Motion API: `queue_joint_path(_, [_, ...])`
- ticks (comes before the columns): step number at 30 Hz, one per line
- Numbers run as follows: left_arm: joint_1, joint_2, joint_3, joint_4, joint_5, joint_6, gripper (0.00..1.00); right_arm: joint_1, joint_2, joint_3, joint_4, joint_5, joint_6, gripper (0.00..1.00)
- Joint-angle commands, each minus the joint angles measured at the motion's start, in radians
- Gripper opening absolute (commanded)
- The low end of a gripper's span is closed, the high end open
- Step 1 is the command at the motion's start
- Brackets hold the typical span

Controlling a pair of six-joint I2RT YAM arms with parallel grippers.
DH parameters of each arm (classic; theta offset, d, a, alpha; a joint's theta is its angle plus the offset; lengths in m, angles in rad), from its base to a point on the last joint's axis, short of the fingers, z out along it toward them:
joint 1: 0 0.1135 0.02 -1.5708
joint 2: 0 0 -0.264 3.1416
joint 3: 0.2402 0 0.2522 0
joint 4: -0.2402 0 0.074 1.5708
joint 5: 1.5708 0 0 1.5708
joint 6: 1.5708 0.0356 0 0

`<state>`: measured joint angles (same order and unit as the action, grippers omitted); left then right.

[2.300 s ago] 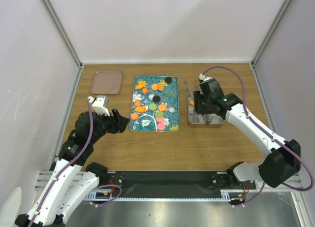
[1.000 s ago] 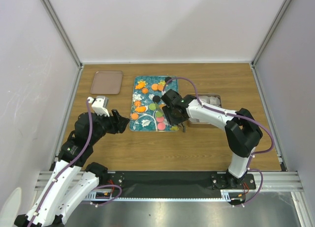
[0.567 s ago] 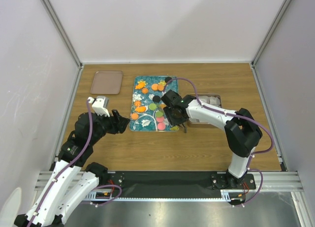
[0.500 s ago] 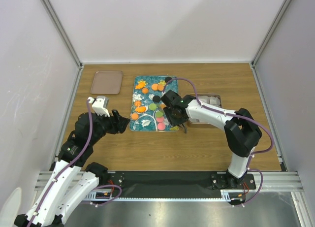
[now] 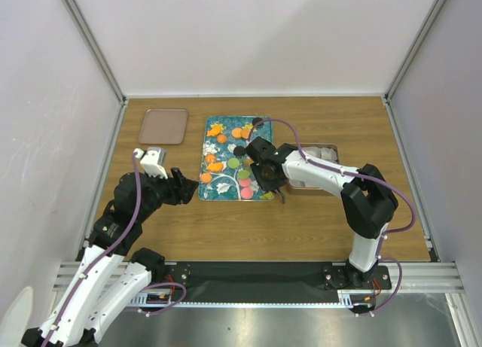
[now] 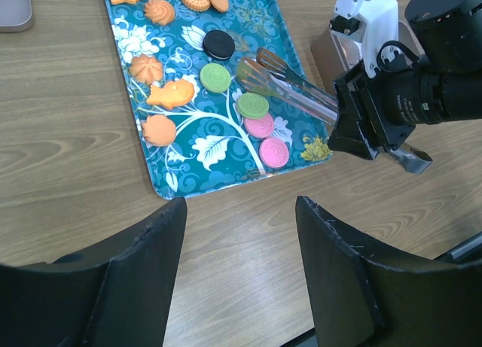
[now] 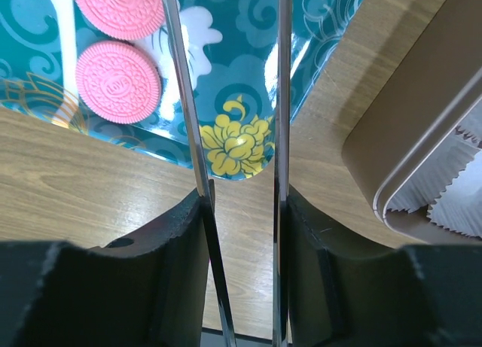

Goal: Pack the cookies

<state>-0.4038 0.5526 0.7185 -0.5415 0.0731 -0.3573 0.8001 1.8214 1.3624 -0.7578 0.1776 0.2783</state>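
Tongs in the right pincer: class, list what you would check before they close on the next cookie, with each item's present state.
1. Grip on the silver metal tongs by the right pincer: ok, clamped between its fingers.
2. Tong arms spread: ok, they stand apart in the right wrist view.
3. Tips empty: no, an orange cookie is between them.
4. Tips lined up on the round green cookie on the teal floral tray: cannot tell; they hover beside it, height unclear.
5. Destination, the brown rectangular tin, open: ok, white paper liner showing.
6. The left pincer out of the way: ok, open, over the wooden table, off the tray.
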Motion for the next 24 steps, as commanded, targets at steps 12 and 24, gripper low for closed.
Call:
queue_joint_path(12, [-0.012,-0.020,-0.002,0.017,-0.021,0.007,0.66,-0.120,-0.213,0.067,-0.034,0.016,-0.017,0.28])
queue_joint_path(24, [-0.013,-0.022,-0.002,0.020,-0.010,0.008,0.66,-0.338,-0.461,-0.138,-0.074,-0.021,-0.007,0.30])
